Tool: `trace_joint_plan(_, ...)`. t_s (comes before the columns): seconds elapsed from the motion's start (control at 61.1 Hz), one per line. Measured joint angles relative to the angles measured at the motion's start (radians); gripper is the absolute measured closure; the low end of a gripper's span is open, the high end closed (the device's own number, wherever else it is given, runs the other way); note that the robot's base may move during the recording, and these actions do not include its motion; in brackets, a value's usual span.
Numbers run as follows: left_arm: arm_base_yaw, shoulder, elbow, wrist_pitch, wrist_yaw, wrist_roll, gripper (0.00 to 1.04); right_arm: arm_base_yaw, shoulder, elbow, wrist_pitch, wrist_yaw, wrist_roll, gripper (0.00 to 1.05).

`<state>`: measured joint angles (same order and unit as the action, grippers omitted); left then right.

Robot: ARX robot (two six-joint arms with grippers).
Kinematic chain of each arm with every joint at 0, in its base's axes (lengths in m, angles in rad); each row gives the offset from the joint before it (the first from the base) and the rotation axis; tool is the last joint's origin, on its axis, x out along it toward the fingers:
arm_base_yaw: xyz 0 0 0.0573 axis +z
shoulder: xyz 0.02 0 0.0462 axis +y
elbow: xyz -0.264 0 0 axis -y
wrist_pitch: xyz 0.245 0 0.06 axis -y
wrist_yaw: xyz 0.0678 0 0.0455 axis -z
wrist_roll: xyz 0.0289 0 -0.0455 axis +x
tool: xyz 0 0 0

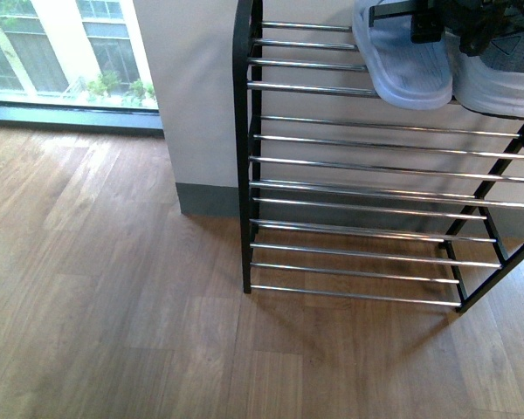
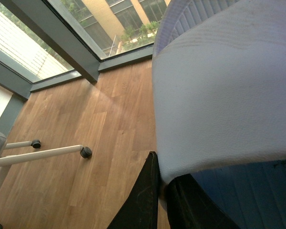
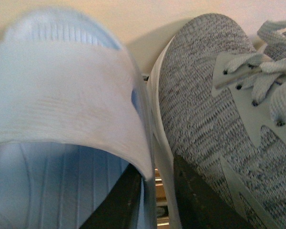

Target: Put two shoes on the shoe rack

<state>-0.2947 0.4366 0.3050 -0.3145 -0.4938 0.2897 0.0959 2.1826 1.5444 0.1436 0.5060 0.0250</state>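
Shoes sit side by side on the black-framed chrome-bar shoe rack point(image 1: 332, 87): pale blue ribbed rubber slide point(image 1: 402, 61), grey knit lace-up sneaker point(image 1: 502, 74). Left gripper point(image 2: 162, 200) pinches the slide's strap; right gripper point(image 3: 155, 200), unclear. Best to release gently, then lift straight clear.

From the body cam we look down at the wood floor point(image 1: 113, 305) and shoe rack point(image 1: 367, 183). Both wrist cams sit v. close: ours on the left fills with the pale slide point(image 2: 224, 95), the right shares that slide w/ the sneaker point(image 3: 214, 119).
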Motion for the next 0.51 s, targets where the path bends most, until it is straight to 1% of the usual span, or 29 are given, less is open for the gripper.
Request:
trace_joint_plan(0.049,0.000,0.000,0.000,0.000,0.000,0.000,1.03,-0.001,-0.018,-0.021,0.027,-0.022,0.000,0.68)
trace_joint_plan(0.082,0.000,0.000,0.000,0.000,0.000,0.000,1.03,-0.001,-0.027,-0.031,0.035,-0.029,0.000,0.64)
trace_joint_plan(0.311,0.000,0.000,0.000,0.000,0.000,0.000,1.03,-0.006,-0.168,-0.151,0.093,-0.127,0.016,0.28)
trace_joint_plan(0.376,0.000,0.000,0.000,0.000,0.000,0.000,1.03,-0.010,-0.216,-0.198,0.119,-0.171,0.026,0.18)
trace_joint_plan(0.393,0.000,0.000,0.000,0.000,0.000,0.000,1.03,-0.011,-0.241,-0.225,0.131,-0.193,0.034,0.12)
trace_joint_plan(0.409,0.000,0.000,0.000,0.000,0.000,0.000,1.03,-0.012,-0.259,-0.245,0.140,-0.210,0.039,0.09)
trace_joint_plan(0.425,0.000,0.000,0.000,0.000,0.000,0.000,1.03,-0.013,-0.277,-0.265,0.150,-0.225,0.045,0.08)
trace_joint_plan(0.507,0.000,0.000,0.000,0.000,0.000,0.000,1.03,-0.017,-0.356,-0.357,0.214,-0.311,0.081,0.09)
